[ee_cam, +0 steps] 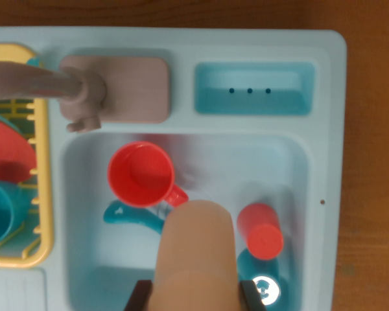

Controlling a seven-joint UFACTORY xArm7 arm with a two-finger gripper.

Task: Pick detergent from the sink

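The detergent bottle (198, 259) is a tan-orange, rounded bottle that looms large and blurred at the bottom middle of the wrist view, over the pale blue sink basin (84, 194). My gripper (196, 297) is shut on it. One dark finger (140, 296) presses its left side and the other dark finger (251, 295) its right side. The bottle's lower part runs off the bottom edge of the picture. It hides the middle of the basin floor.
In the basin lie a red cup (142, 173), a teal utensil (131, 216) and a red cylinder (260, 230) on a teal piece, near the drain (268, 290). A grey-brown faucet (84, 91) overhangs the back. The yellow rack (39, 194) at left holds dishes. A teal tray (253, 89) sits behind.
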